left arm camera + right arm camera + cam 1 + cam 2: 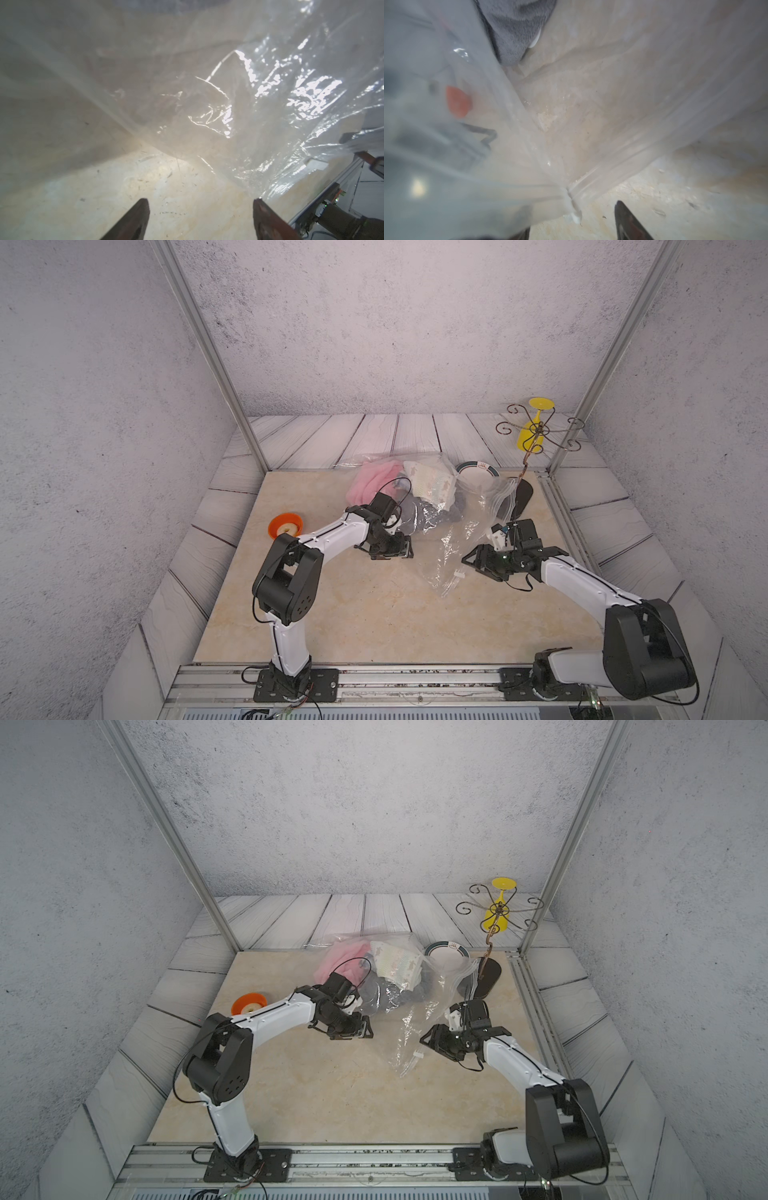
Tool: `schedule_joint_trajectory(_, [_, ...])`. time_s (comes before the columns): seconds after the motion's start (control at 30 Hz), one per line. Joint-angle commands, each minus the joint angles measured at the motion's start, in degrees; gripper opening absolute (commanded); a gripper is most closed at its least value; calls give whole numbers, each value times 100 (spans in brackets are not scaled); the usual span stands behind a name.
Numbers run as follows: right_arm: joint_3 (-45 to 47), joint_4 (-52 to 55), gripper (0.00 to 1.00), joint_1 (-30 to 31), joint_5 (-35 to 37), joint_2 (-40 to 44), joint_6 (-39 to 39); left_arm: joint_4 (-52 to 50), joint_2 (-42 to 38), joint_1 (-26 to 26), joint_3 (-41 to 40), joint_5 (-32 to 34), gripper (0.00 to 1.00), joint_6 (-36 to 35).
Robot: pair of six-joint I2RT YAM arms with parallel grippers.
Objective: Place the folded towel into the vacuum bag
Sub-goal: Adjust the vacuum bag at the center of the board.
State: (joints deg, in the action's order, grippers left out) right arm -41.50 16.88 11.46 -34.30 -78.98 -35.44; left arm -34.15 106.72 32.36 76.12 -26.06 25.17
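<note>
One plate (pixel 474 477) just behind vacuum bag (pixel 453 548)

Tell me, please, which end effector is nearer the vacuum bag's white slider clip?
Right. The right end effector sits just beside the white slider clip; the left end effector lies clearly farther, across the loose end of the vacuum bag.

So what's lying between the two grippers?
The empty zip-seal end of the crinkly clear plastic vacuum bag lies between the left gripper and right gripper, seen in both top views.
</note>
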Motion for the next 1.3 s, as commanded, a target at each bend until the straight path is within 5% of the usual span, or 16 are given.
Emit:
schedule_joint_trajectory(0.0, [-14, -656, 62, 29, -525, -473, -76, -28, -48, 7, 76, -221, 80, -297])
schedule_joint_trajectory(0.1, [18, -1056, 56, 27, -472, -671, -276, -119, -135, 18, 78, -208, 80, -347])
schedule_joint_trajectory(0.33, [109, -2194, 10, 31, -484, -926, -833, -68, -204, 16, -84, -500, 80, -534])
schedule_joint_trajectory(0.47, [80, -2608, 0, 31, -579, -841, -1061, 19, -223, 25, -145, -1012, 80, -667])
schedule_joint_trajectory(0.77, [138, -4442, 0, 31, -881, -777, -2248, 412, -378, 42, -312, -2406, 82, -926])
schedule_joint_trajectory(0.93, [177, -6190, 0, 30, -1176, -785, -3339, 735, -401, 43, -414, -2771, 91, -870])
schedule_joint_trajectory(1.27, [178, -8865, 0, 36, -1641, -1044, -4957, 1468, -471, -22, -658, -3441, 93, -644])
